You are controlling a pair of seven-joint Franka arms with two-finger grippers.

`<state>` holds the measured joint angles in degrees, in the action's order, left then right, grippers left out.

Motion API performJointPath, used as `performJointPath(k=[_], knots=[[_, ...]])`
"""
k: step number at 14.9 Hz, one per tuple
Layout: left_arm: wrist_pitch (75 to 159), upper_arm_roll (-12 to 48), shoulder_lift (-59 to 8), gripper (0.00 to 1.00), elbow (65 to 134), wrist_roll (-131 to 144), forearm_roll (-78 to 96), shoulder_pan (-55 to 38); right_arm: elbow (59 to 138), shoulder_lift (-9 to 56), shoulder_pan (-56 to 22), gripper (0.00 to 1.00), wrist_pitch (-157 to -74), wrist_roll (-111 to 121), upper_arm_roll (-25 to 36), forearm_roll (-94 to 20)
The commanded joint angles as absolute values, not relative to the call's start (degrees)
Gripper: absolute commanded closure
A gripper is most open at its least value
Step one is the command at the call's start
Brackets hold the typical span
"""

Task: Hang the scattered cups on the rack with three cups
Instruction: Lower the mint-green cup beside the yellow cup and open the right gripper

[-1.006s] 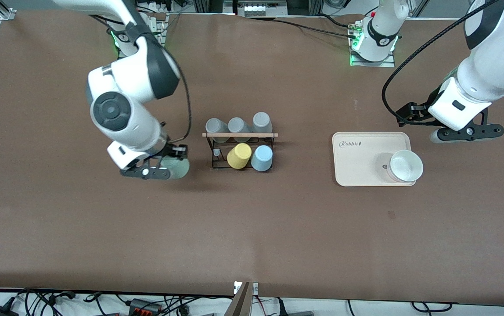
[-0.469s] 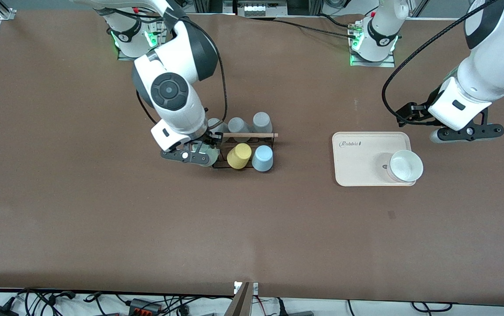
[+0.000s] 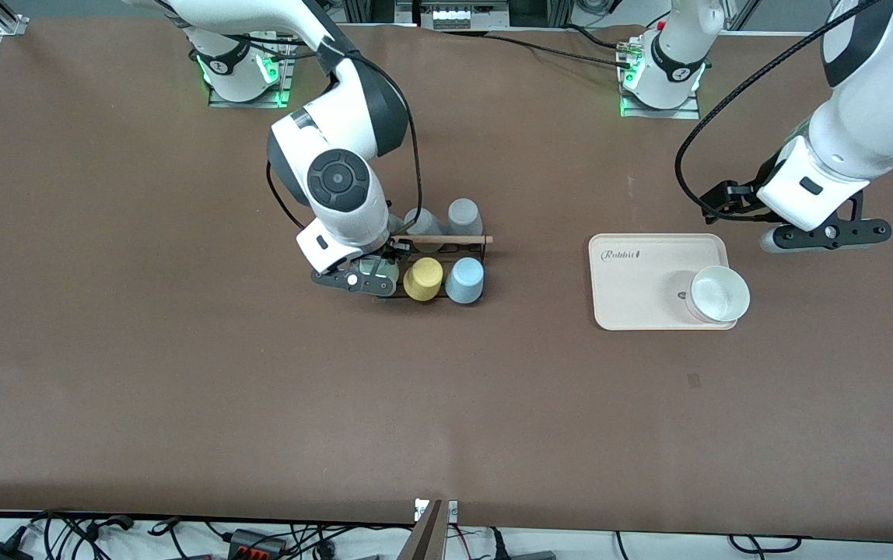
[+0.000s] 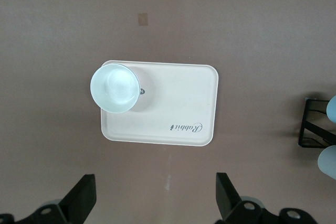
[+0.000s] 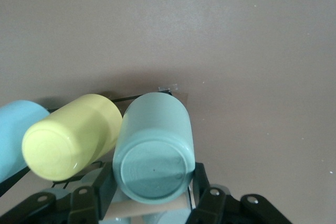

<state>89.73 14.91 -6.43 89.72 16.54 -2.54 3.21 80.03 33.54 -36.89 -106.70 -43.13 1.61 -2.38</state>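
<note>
My right gripper (image 3: 371,278) is shut on the pale mint green cup (image 3: 382,271) and holds it at the rack's (image 3: 468,249) end toward the right arm, right beside the yellow cup (image 3: 423,278). In the right wrist view the mint cup (image 5: 155,148) lies bottom-up between my fingers (image 5: 202,182), next to the yellow cup (image 5: 71,135) and over the rack's black wire (image 5: 142,97). The light blue cup (image 3: 464,280) hangs on the rack beside the yellow one. My left gripper (image 3: 825,235) is open and empty over the table beside the cream tray (image 3: 633,288).
Two grey cups (image 3: 464,212) show on the rack's row farther from the front camera; the right arm hides the rest of that row. A white bowl (image 3: 719,294) sits on the tray. The left wrist view shows the tray (image 4: 178,103), the bowl (image 4: 114,87) and the rack's end (image 4: 314,129).
My right gripper has carried the mint cup from the table off the rack's end across to the rack, up against the yellow cup. The left arm has not moved.
</note>
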Motion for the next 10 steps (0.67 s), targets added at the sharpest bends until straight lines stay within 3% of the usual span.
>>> performJointPath(k=[1,5,6,8,10], knots=[[88.77,15.03,-5.98,0.0,89.03,16.79,-3.87,3.08,78.13,36.12,-38.14,0.68,-107.83,-44.65,2.29,-2.73],[88.86,14.86,-5.98,0.0,88.86,16.7,-3.78,3.16,78.22,37.88,-38.32,0.67,-108.81,-44.74,2.29,-2.64],[88.68,14.85,-5.98,0.0,88.86,16.7,-3.78,3.25,78.14,37.88,-38.32,0.59,-108.98,-44.65,2.29,-2.72],[88.68,14.94,-5.98,0.0,88.86,16.7,-3.78,3.16,78.05,37.53,-38.06,0.0,-108.99,-44.3,2.29,-2.72],[88.68,15.03,-5.98,0.0,88.86,16.79,-3.78,3.08,76.13,36.74,-37.36,0.0,-108.03,-42.63,2.46,-2.64]])
